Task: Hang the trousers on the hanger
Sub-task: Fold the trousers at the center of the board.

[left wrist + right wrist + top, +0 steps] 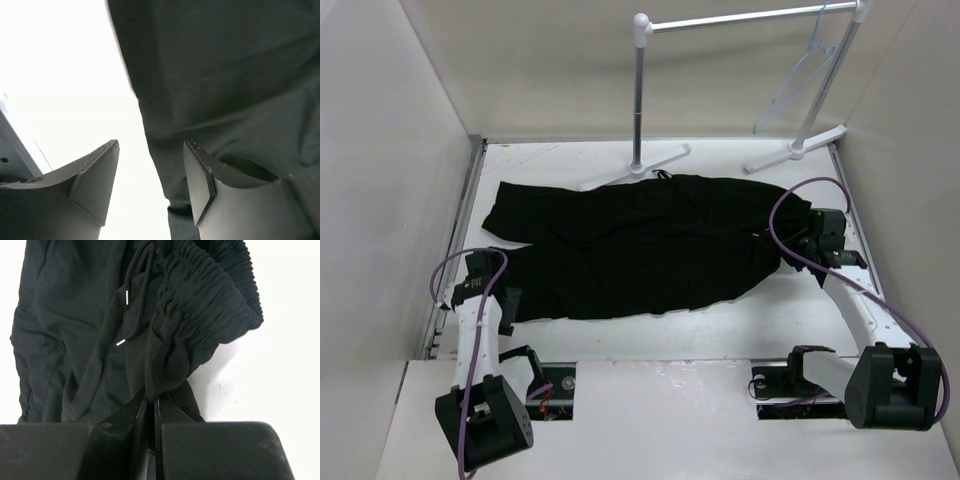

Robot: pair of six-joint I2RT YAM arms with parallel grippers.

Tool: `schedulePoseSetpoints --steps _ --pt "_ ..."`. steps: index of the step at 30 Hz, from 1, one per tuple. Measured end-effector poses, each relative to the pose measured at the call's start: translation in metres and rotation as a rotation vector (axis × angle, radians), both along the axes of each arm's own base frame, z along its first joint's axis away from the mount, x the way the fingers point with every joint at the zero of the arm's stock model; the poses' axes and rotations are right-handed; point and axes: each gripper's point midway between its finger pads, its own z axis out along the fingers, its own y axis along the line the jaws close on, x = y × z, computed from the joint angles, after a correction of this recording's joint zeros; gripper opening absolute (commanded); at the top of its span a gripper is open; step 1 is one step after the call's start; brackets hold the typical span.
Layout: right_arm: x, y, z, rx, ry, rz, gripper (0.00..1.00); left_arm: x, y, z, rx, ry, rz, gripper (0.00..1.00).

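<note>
Large black soft-fabric trousers (640,250) span the white table (720,335); right gripper (151,402) pinches their gathered waistband, left gripper (151,150) stands spread near the table's left edge.

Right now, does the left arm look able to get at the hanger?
Probably not. The hanger hangs at the far right end of the rack, while the left gripper sits open at the trousers' near left edge, diagonally across the table.
</note>
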Motion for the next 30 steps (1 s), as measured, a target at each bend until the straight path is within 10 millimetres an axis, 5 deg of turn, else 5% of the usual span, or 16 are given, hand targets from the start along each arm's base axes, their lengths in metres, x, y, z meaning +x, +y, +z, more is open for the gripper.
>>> schedulePoseSetpoints --steps 6,10,14,18,21,26,30 --pt "0.0 0.002 0.0 0.002 0.0 0.008 0.09 0.001 0.004 -0.018 -0.009 0.004 0.043 0.5" --pt "0.0 0.002 0.0 0.002 -0.001 0.008 0.09 0.008 0.009 -0.028 -0.003 -0.012 0.058 0.33" --pt "-0.001 0.001 0.001 0.002 -0.006 0.004 0.09 0.025 0.017 -0.029 0.016 -0.061 0.064 0.06" --pt "-0.002 -0.002 0.006 -0.001 -0.021 -0.003 0.08 0.033 0.02 -0.023 0.031 -0.084 0.048 0.02" --pt "-0.005 -0.007 0.008 -0.009 -0.022 -0.015 0.08 0.052 0.025 0.01 0.082 -0.123 -0.004 0.02" --pt "-0.004 -0.022 0.017 -0.038 -0.018 -0.056 0.07 0.125 0.042 0.113 0.242 -0.323 -0.101 0.02" --pt "0.014 -0.032 0.038 -0.056 -0.045 -0.084 0.07 0.168 0.054 0.141 0.3 -0.351 -0.14 0.02"
